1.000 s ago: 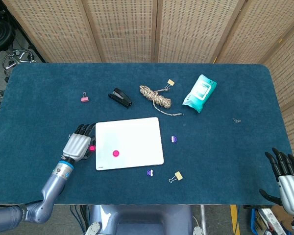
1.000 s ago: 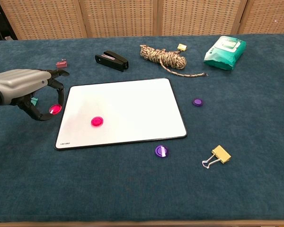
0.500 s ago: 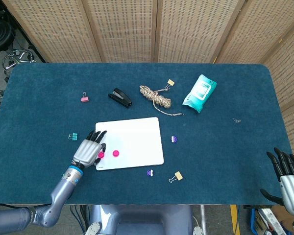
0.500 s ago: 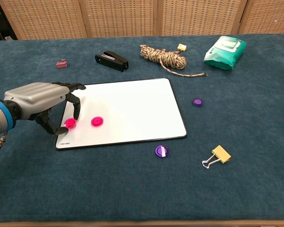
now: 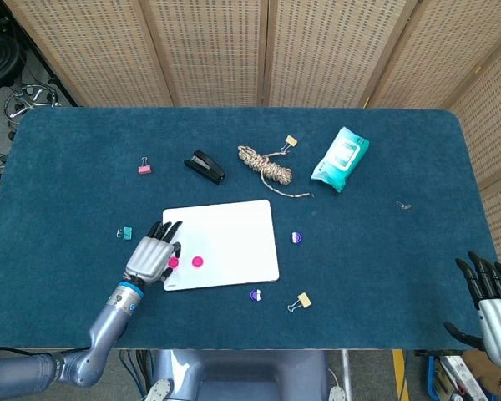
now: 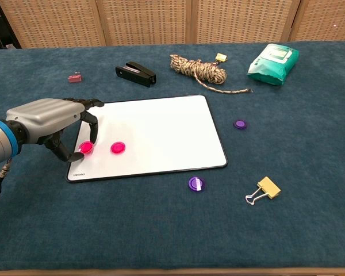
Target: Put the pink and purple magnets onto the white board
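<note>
Magnets, pink: two round glossy pink magnets; one lies on the board, the other, the held pink magnet, sits at the board's 9 o'clock edge.
Magnets, purple: two round purple magnets on the blue felt counter; the near purple magnet at 6 o'clock of the board, the far purple magnet at 3 o'clock.
Board: one flat white rectangular board with a thin black rim, mid-counter.
Left hand: grey, fingers curled down, pinching the held pink magnet between thumb and a fingertip.
Right hand: at the counter's 4 o'clock corner, cut off by the head view's edge; fingers spread, holding nothing.
Clips: two yellow binder clips, one small pink clip, one teal clip.
Others: black stapler, coiled rope, teal wipes packet.
Hard to make out: whether the held magnet rests on the board.
</note>
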Controlling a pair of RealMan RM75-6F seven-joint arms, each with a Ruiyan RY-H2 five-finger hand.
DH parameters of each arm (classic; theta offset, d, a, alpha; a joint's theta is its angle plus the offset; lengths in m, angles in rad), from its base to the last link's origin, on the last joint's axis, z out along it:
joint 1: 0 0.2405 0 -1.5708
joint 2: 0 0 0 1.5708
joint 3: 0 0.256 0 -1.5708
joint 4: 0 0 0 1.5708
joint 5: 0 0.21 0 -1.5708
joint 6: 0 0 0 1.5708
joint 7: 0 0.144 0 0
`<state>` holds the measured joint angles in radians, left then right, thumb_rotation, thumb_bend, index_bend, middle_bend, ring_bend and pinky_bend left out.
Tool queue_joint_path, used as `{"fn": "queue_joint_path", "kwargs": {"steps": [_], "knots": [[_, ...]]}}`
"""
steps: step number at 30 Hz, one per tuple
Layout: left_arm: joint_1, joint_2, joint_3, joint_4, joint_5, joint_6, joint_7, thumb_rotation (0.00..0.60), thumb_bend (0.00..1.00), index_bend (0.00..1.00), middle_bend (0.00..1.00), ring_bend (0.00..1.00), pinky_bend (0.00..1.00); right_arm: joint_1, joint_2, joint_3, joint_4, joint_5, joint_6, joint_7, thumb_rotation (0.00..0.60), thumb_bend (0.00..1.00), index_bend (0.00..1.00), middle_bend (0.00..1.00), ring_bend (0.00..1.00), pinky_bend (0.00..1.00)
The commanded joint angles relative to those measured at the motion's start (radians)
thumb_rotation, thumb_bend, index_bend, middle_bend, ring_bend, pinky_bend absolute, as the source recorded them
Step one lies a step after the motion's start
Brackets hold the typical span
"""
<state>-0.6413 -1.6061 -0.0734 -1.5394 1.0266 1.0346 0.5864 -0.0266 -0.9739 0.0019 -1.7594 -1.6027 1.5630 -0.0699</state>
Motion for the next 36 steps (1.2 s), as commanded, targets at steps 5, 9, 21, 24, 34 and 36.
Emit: {"fn": "queue_joint_path", "kwargs": {"steps": [5,9,21,24,34,36], "knots": [[-0.001,0.012,0.003,-0.005,-0.006,-0.012,-0.012,0.600,0.33,0.34,0.00,0.00,0.00,0.000,0.001,0.000,-0.002,0.002,-0.002,0.000,0.600,0.00,0.00,0.00,0.00,0.00],[-0.001,0.020,0.002,-0.015,0.000,-0.009,-0.019,0.600,0.33,0.29,0.00,0.00,0.00,0.000,0.001,0.000,-0.001,0.002,-0.001,-0.001,0.600,0.00,0.00,0.00,0.00,0.00],[0.070,0.170,0.025,-0.148,0.163,0.102,-0.155,0.600,0.31,0.05,0.00,0.00,0.00,0.001,-0.007,0.003,0.012,-0.006,0.006,0.002,0.600,0.00,0.00,0.00,0.00,0.00],[0.124,0.224,0.051,-0.167,0.242,0.170,-0.253,0.600,0.30,0.00,0.00,0.00,0.00,0.007,-0.013,0.008,0.018,-0.008,0.004,0.007,0.600,0.00,0.00,0.00,0.00,0.00],[0.305,0.449,0.108,-0.242,0.377,0.422,-0.396,0.600,0.28,0.00,0.00,0.00,0.00,0.063,-0.071,0.008,0.042,-0.069,-0.053,-0.070,0.600,0.00,0.00,0.00,0.00,0.00],[0.342,0.495,0.116,-0.264,0.373,0.458,-0.426,0.600,0.28,0.00,0.00,0.00,0.00,0.096,-0.087,0.015,0.027,-0.087,-0.092,-0.110,0.600,0.00,0.00,0.00,0.00,0.00]]}}
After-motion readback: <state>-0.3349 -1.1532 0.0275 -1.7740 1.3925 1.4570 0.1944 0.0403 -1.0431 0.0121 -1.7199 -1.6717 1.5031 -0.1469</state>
